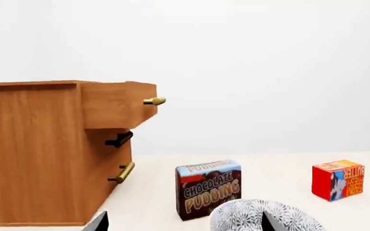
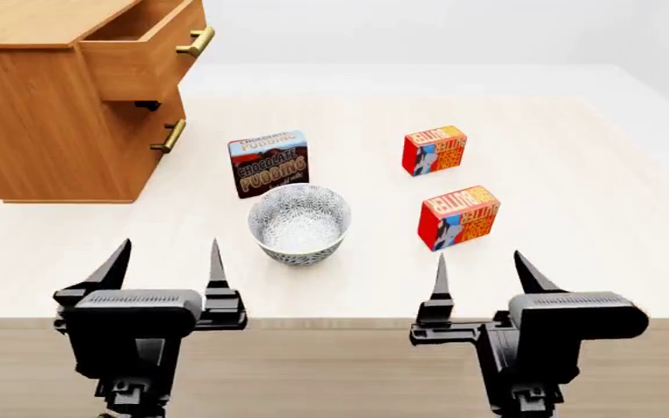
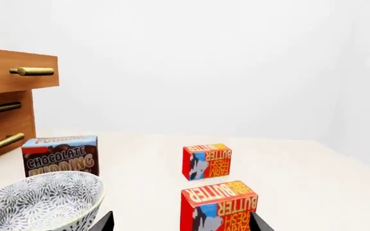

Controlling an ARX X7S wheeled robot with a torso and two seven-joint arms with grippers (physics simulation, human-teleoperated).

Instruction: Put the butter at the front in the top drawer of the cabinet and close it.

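the right gripper (image 2: pixel 480 272) hovers low at the near edge of the pale wooden table (image 2: pixel 613 174), its two dark pointed fingers spread wide with nothing between them. straight ahead of it, near and almost centred on its opening, stands the butter at the front (image 2: pixel 459 217), a small red carton with a yellow-orange panel lettered "butter" and a blue-white figure; the right wrist view shows that carton (image 3: pixel 218 207) just beyond the fingertips, apart from them. a second identical red butter carton (image 2: pixel 434 150) sits farther out along the same line, so the nearer one is judged to be the task's own.

the left gripper (image 2: pixel 166 263) is likewise spread wide and empty, parked at the table's near edge. just ahead of it and toward the right gripper sits a round white bowl with a grey speckled pattern (image 2: pixel 300 223), and behind the bowl a brown-and-blue chocolate pudding box (image 2: pixel 268 163).

far ahead of the left gripper stands the light-brown wooden cabinet (image 2: pixel 44 113). its top drawer (image 2: pixel 143 52), with a brass bar handle (image 2: pixel 195 41), is already pulled out, seemingly to receive the carton from above. the lower drawers look shut.

nothing is grasped yet; the likely next move is the right gripper going forward around the near carton, which stands clear of the bowl.
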